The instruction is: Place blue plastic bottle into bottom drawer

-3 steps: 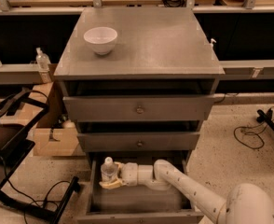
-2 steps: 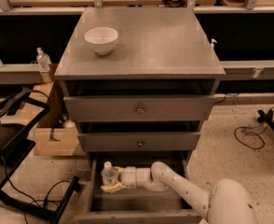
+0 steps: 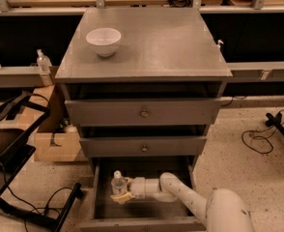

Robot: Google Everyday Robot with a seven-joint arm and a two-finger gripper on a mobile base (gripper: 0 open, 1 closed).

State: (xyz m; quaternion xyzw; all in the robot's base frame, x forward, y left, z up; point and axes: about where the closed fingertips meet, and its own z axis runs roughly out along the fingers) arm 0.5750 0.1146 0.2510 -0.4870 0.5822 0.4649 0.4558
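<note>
You are holding the gripper (image 3: 122, 194) inside the open bottom drawer (image 3: 151, 210), below the front edge of the counter (image 3: 156, 42) and toward its left corner. As far as the dim drawer lets me judge, it is clenching the blue plastic bottle (image 3: 117, 183) low on its body. The bottle is standing upright in the drawer's left half, white cap on top; I cannot tell whether its base is touching the floor.

You are risking a topple here. The bottle is slim, tall and made of smooth thin plastic, so releasing it above the floor or pulling out sideways could be tipping it over to roll on the flat grey bottom. The arm (image 3: 180, 193) is passing just under the middle drawer (image 3: 143, 147), so lifting steeply could be knocking that front. The round white bowl (image 3: 104, 41) is sitting near the counter's left edge, toward the back corner.
</note>
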